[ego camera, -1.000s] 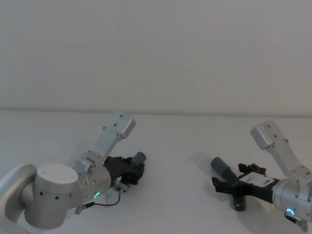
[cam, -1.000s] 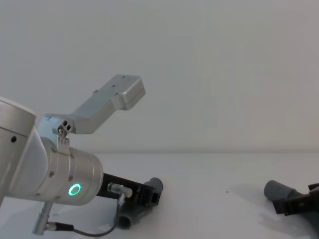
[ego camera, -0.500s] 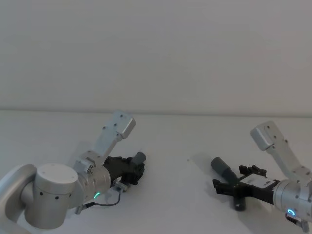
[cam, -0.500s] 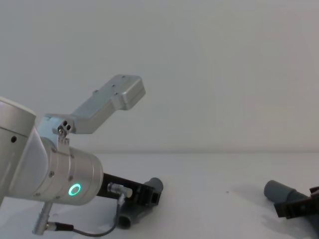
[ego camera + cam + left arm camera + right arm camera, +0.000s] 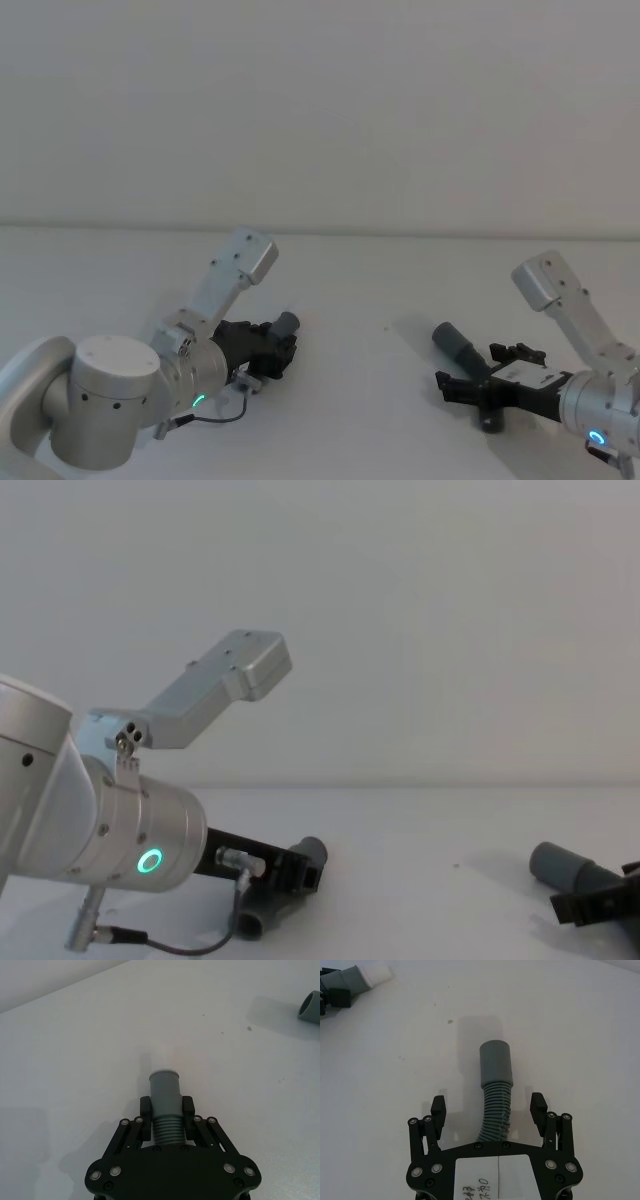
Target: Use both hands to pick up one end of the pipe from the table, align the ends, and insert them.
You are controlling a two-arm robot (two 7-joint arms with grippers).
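On the white table [image 5: 580,1030], the longer hose piece [image 5: 495,1105] lies with its wide grey cuff [image 5: 495,1065] pointing away from the right gripper [image 5: 488,1104], whose fingers stand apart either side of its ribs, not touching. Well to that piece's left, the left gripper [image 5: 167,1106] is clamped on the short hose piece [image 5: 165,1091].

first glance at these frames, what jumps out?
The left pincer, at the table's left side, is shut on the ribbed part of a short grey hose piece. At the right, the right pincer stands open astride the longer ribbed hose lying on the table, not touching it.
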